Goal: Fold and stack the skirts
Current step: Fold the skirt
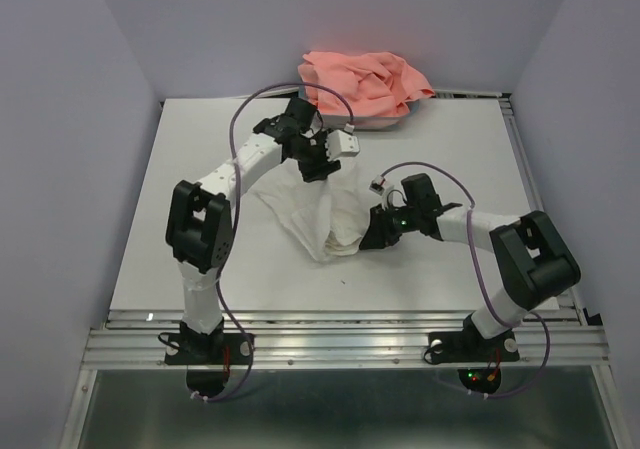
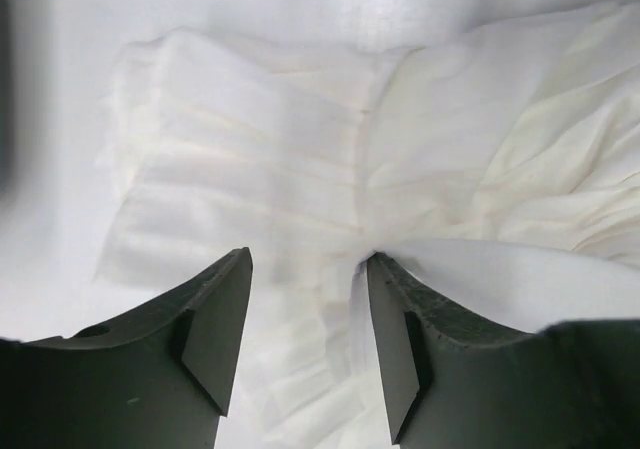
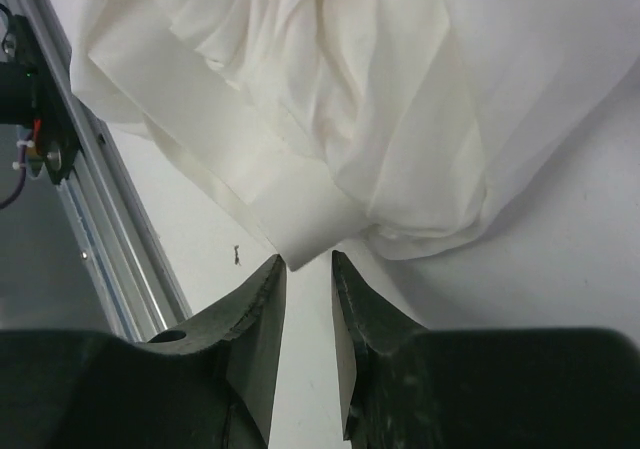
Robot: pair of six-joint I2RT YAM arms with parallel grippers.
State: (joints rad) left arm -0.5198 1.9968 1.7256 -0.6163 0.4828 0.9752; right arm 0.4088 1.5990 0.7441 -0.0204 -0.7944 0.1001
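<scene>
Left gripper (image 2: 308, 257) spread above white skirt (image 2: 250, 169); right gripper (image 3: 306, 259), barely parted, touches its hem (image 3: 300, 224).

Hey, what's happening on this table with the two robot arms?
Both arms are working on the white pleated skirt, crumpled mid-table. The left gripper hovers open over its far end; the right gripper, jaws narrowly apart, sits at a folded corner without clamping it. The salmon-pink skirt lies bunched at the far edge of the table, untouched.
</scene>
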